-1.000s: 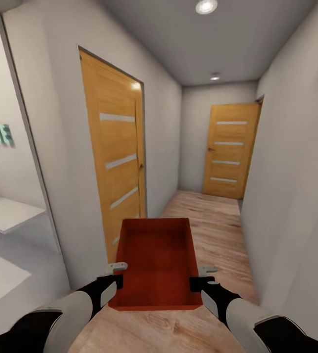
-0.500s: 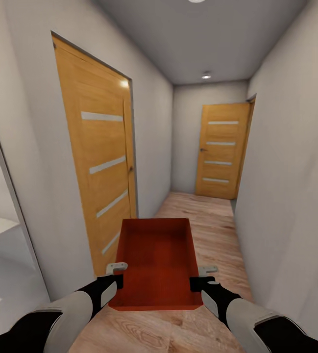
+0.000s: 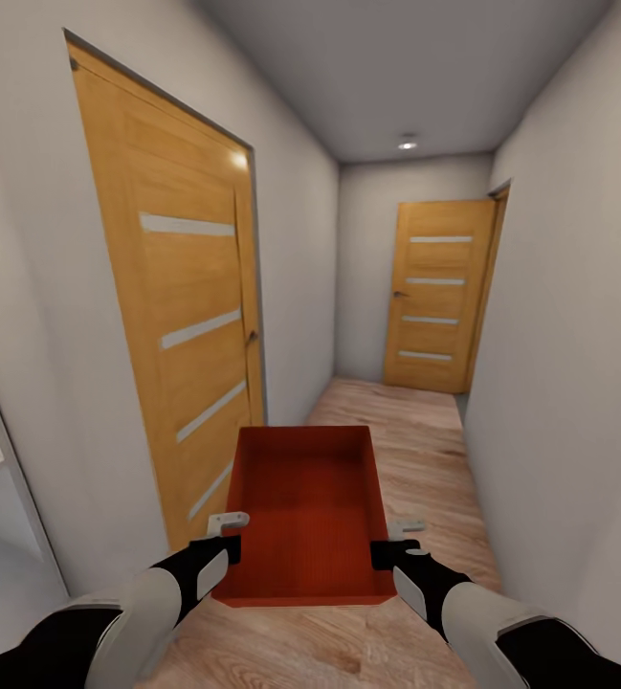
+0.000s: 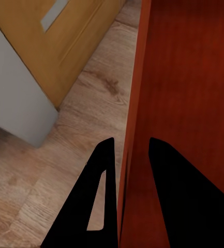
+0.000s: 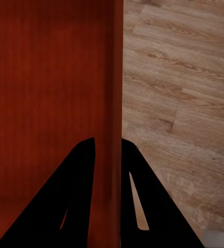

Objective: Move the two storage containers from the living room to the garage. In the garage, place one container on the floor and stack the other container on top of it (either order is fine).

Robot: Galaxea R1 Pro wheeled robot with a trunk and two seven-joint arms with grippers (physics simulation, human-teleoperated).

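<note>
View has slid forward down the hallway: near door (image 3: 171, 306) looms larger, white room at left nearly gone. Bin (image 3: 305, 507) rides unchanged between left claw (image 3: 226, 547) and right claw (image 3: 387, 553), each clamped on a side wall (garage not reached, wood floor (image 3: 415, 431) underfoot).

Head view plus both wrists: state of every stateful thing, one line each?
storage container: empty, level, carried off the wood floor between both hands
left hand: shut on the container's left wall
right hand: shut on the container's right wall
near door: closed
far door: open
ceiling light: on
</note>
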